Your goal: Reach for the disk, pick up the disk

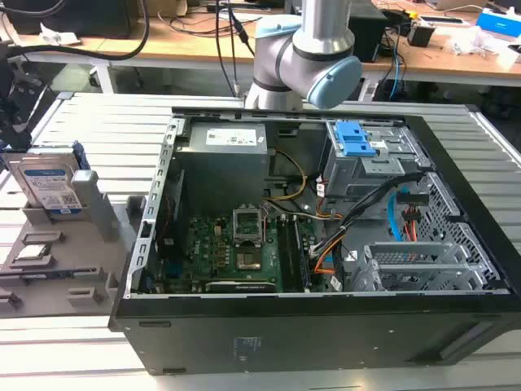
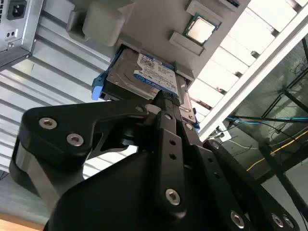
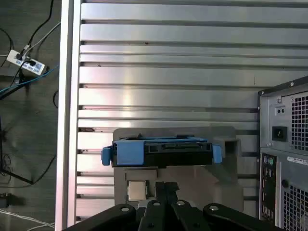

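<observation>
**Item: disk** (image 1: 49,183)
- Location: it is standing on edge in a slot of the grey holder (image 1: 102,213). The holder is sitting on the slatted table (image 1: 106,114), at the exterior view's left, just beside the open case (image 1: 326,334).
- Aspect: the label is facing the exterior camera, and blue rails (image 3: 130,151) are running along its edges.

**Handling (judged)**
- Body: it is looking rigid and metal-bodied, fairly heavy for its size.
- Surface: the flat faces are looking smooth and probably slippery.
- Fragility: it is likely sensitive to knocks, so no dropping or scraping against the slot.
- Best hold: across the two broad faces at the upper edge, which is standing clear of the holder.
- The plastic rails are looking less trustworthy, since they may flex.

**Gripper** (image 3: 166,185)
- State: its fingers are lying together with nothing between them.
- Position: it is hanging over the holder, near the disk's upper edge, and does not appear to be touching it.

**Containers**
- Holder: it is carrying the disk in its slot and a small chip (image 1: 32,252) flat in a recess nearby.
- Case: it is lying on its side with the panel off. Inside are a power supply (image 1: 224,155), a green board (image 1: 236,252), a blue-tabbed cage (image 1: 358,151) and loose cables (image 1: 326,244).
</observation>
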Available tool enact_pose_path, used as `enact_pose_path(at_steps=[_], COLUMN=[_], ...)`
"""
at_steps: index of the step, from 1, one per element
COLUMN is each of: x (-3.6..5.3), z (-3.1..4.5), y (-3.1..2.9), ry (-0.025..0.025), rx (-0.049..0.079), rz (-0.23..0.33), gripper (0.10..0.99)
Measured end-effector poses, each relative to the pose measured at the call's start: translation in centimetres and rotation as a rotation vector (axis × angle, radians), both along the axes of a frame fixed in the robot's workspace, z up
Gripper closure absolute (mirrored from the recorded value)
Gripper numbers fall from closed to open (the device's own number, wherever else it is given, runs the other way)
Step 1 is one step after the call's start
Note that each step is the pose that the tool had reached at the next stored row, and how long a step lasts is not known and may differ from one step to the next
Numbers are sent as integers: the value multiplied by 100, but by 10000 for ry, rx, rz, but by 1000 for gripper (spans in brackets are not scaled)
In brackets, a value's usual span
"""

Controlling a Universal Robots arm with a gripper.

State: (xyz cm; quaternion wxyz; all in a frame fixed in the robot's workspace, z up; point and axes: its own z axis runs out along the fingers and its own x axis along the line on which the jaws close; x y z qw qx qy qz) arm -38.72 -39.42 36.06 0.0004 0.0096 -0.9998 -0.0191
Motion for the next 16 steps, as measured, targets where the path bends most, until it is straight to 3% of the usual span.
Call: enact_pose_path(at_steps=[1,4,11,16], x=[0,0,0,0], z=[0,0,0,0], y=[0,0,0,0], ry=[0,0,0,0], rx=[-1,-1,0,0], rz=[149,1409,2326,3374], gripper=[980,980,980,980])
